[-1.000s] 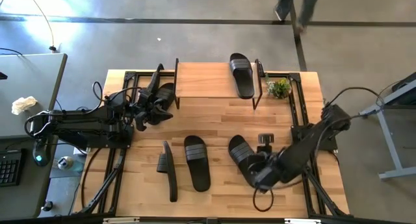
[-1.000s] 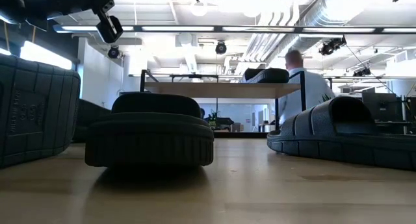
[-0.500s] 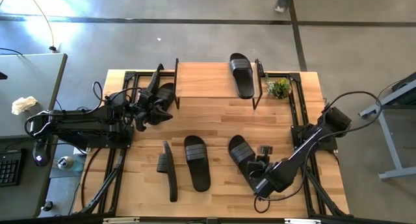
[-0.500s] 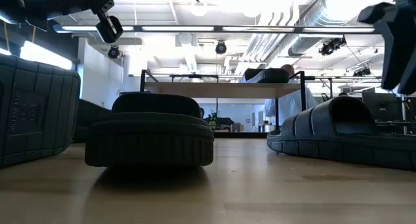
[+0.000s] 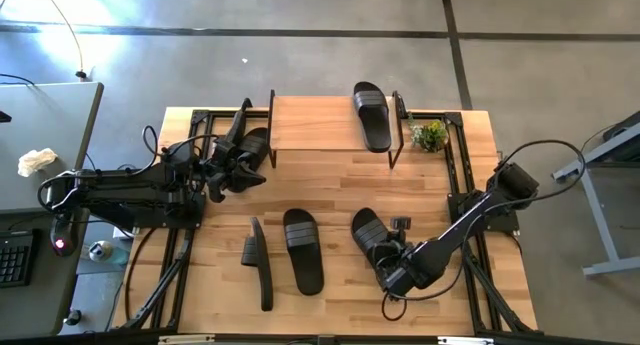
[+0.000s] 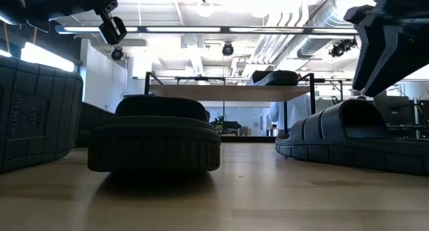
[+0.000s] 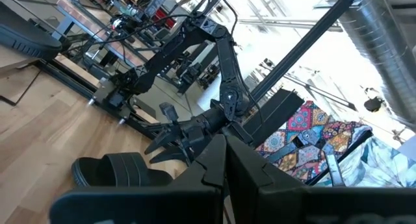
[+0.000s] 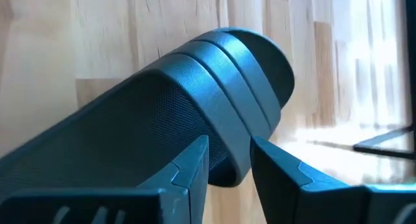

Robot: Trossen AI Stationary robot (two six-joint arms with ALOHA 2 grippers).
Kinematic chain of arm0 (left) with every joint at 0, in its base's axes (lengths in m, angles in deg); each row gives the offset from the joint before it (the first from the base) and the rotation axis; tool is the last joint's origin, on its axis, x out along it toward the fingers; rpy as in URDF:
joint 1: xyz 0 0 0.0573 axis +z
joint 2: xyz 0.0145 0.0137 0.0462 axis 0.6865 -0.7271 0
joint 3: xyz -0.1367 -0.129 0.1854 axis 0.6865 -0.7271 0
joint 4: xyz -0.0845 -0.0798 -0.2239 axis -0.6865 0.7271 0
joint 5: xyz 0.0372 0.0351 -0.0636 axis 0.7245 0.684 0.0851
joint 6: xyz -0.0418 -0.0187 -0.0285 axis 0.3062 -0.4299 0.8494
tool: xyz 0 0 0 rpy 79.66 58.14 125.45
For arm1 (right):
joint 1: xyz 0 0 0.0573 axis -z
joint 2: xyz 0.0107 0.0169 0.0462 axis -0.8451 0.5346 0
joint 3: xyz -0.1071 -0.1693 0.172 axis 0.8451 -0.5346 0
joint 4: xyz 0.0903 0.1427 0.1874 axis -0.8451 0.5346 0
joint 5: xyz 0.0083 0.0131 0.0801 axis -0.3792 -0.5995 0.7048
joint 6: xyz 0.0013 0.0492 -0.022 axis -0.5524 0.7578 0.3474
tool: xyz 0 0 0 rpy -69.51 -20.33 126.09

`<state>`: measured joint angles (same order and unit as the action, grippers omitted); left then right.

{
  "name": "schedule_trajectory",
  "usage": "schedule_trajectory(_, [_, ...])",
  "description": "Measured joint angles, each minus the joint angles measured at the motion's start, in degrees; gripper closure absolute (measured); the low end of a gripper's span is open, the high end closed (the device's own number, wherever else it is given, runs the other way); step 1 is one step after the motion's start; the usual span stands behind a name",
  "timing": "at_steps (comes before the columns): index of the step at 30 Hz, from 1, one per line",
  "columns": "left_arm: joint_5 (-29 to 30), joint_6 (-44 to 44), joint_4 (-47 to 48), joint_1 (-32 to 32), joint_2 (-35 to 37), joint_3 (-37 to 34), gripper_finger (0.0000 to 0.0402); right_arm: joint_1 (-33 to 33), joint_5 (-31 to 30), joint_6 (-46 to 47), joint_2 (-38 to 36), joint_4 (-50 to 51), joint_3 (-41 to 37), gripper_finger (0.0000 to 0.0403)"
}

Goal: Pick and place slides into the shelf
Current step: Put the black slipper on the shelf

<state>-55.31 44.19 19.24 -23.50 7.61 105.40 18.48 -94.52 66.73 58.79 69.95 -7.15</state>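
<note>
The shelf (image 5: 320,125) stands at the table's far middle with one slide (image 5: 372,115) lying flat on its top board. Three slides lie toward the near edge: one on its side edge (image 5: 262,263), one flat (image 5: 303,250), one flat at the right (image 5: 368,235). My right gripper (image 5: 386,255) is open and low over that right slide (image 8: 195,87), its fingers slanting down on either side of the strap's edge. My left gripper (image 5: 243,171) is shut and holds nothing, hovering left of the shelf beside another slide (image 5: 256,143). My right gripper's fingers stand astride the strap's near edge (image 8: 233,160), one over the strap's outer face, the other over its opening. They come slanting down from the table's near right. I cannot tell whether they touch it. The slide lies flat on the table.
A small green plant (image 5: 430,135) sits right of the shelf. Black frame rails run along the table's left (image 5: 185,255) and right (image 5: 465,185) sides. Bare wood lies between the shelf and the near slides (image 5: 330,185).
My right gripper has come down onto the near right slide, tipping more steeply downward, with its finger gap unchanged. The slides have stayed where they were. A person beyond the table's far edge has walked out of the high view.
</note>
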Motion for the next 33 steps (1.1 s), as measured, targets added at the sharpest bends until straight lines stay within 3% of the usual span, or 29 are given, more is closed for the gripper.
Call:
schedule_trajectory(21, [0.46, 0.00, 2.14, 0.00, -0.02, -0.02, 0.0401, 1.78, -1.41, -15.05, 0.00, -7.95, -3.08, 0.0297])
schedule_trajectory(33, [0.52, 0.01, 3.52, 0.00, -0.02, -0.02, 0.0401, 4.77, -3.94, -15.92, 3.82, -11.73, -3.08, 0.0297])
